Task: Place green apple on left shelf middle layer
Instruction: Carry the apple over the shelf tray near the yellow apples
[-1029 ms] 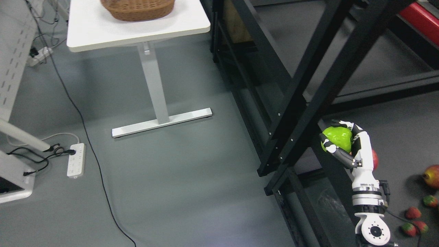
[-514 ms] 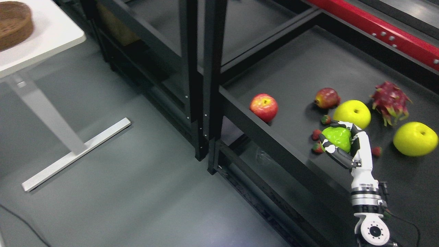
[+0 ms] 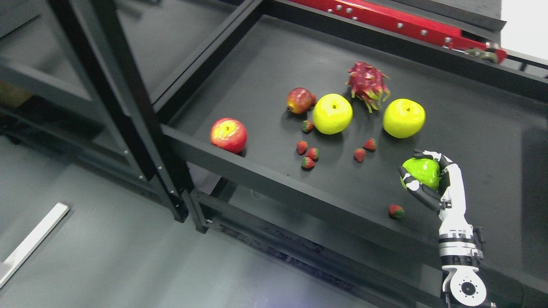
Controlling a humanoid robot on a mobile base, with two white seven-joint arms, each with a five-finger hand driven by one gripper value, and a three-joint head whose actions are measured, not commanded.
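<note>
My right hand [image 3: 421,175] comes up from the lower right edge, its fingers curled around a bright green apple [image 3: 422,172]. It holds the apple above the front right part of a black shelf layer [image 3: 257,171]. To the left, behind a black upright post [image 3: 124,107], another black shelf unit [image 3: 64,85] shows partly. The left arm is out of view.
On the shelf layer lie a red apple [image 3: 228,135], two yellow apples [image 3: 332,114] [image 3: 403,118], a dragon fruit [image 3: 367,83], a pomegranate [image 3: 299,100] and several strawberries [image 3: 307,154]. A red beam [image 3: 398,25] runs along the back. Grey floor is at the lower left.
The whole picture has swept right: the table and basket left the view and the fruit shelf came in, so the camera moved. My right hand keeps the green apple at the same spot in the picture.
</note>
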